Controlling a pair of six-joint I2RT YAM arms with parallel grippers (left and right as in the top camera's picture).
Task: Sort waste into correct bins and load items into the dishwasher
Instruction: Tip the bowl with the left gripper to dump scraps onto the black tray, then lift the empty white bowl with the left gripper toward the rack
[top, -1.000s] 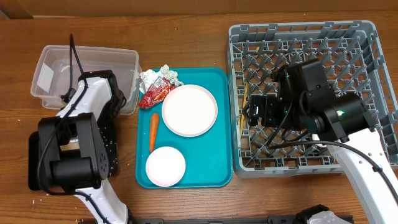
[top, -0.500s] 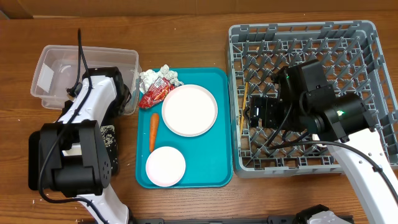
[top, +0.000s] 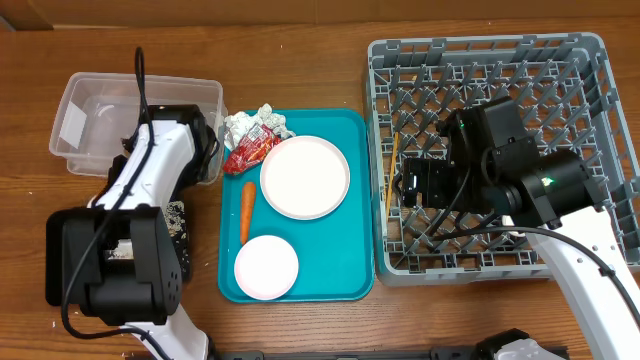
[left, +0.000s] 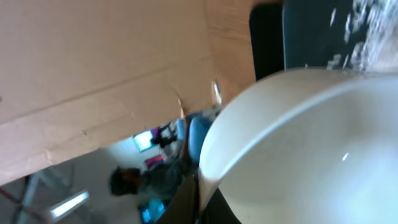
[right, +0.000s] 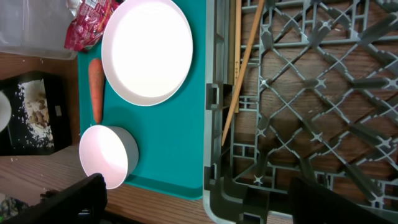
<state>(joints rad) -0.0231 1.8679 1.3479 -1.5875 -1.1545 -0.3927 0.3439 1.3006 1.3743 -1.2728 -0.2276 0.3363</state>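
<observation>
Bowl (left: 298, 143), white, sits clamped by its rim in the jaws of the left gripper (left: 210, 202), by the clear tub (top: 140, 82) at 10 o'clock. Right gripper (right: 211, 202) hangs over the grey rack (top: 590, 60) at 3 o'clock, jaws wide apart; white plate (top: 305, 177) lies on the teal tray (top: 350, 270).

overhead: straight down, whole scene.
left wrist: tilted, against white bowl (left: 298, 143).
right wrist: downward; shares teal tray (right: 180, 143) with overhead.

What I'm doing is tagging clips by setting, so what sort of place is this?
Probably a robotics lab's mock kitchen station, not a real kitchen: a grey dish rack sits on a plain wooden table beside a teal tray.
</observation>
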